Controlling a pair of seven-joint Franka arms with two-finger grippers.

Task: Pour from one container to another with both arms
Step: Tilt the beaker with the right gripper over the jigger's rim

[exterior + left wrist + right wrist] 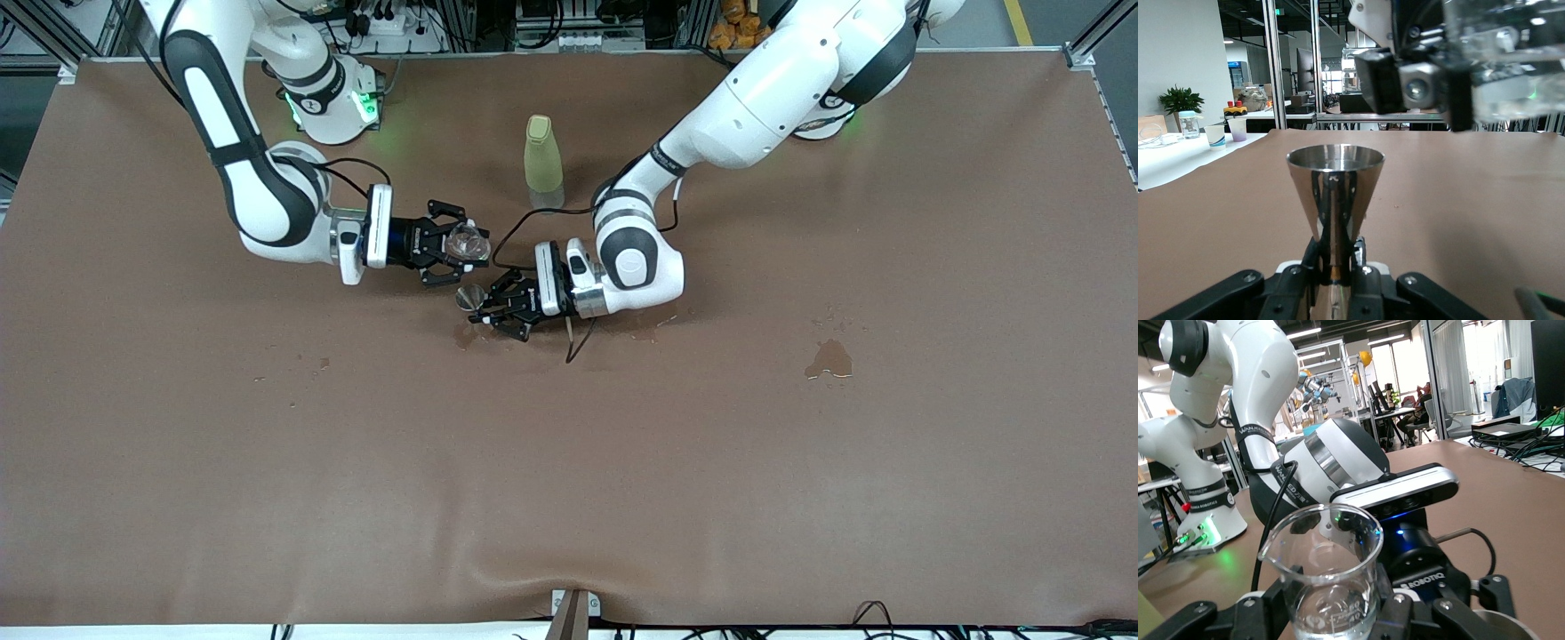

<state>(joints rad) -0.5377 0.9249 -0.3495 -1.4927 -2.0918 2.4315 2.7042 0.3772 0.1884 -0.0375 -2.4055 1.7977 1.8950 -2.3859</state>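
Left gripper (476,308) clamped on metal measure (468,296), base hidden; right gripper (471,244) clasping clear cup (466,242).

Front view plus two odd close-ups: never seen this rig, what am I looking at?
Two white robot arms work at a brown-covered table. The wide picture looks down from across the table; each close-up comes from a camera on one arm's wrist. The left end effector is shut on a small metal measure, held upright. The right end effector is shut on a tiny clear cup holding some clear liquid, just above the measure. A yellow-green bottle stands on the table, which shows a few wet spots.
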